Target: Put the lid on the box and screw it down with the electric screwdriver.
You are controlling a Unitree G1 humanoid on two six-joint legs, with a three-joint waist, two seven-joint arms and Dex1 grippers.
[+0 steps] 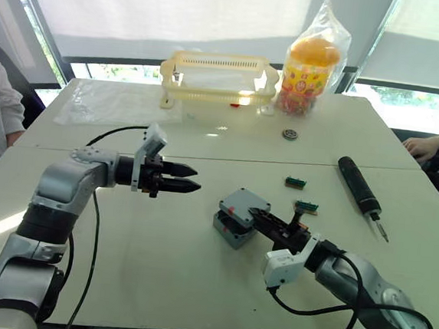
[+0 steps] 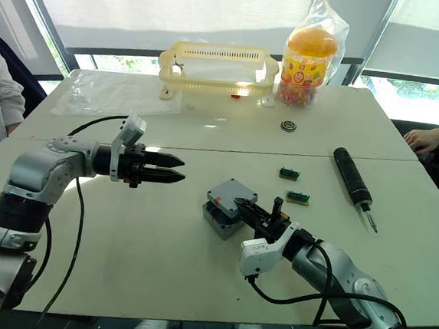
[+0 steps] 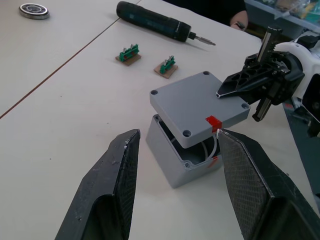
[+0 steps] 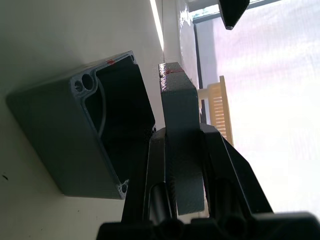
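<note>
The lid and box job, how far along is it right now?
Done: the right gripper has picked up the lid. In hand: it holds the lid above the open box, not seated. Left: seating it and screwing; the electric screwdriver lies untouched on the table.

Head eyes overlook table (image 1: pixel 193 285); wrist cameras close.

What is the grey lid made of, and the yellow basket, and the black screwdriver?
The lid looks like matte grey plastic: moulded corners, even dull surface. The yellow basket seems glossy plastic, with thin moulded slots and light showing through. The electric screwdriver has a dark, probably plastic body and a thin shiny bit that looks like metal.
</note>
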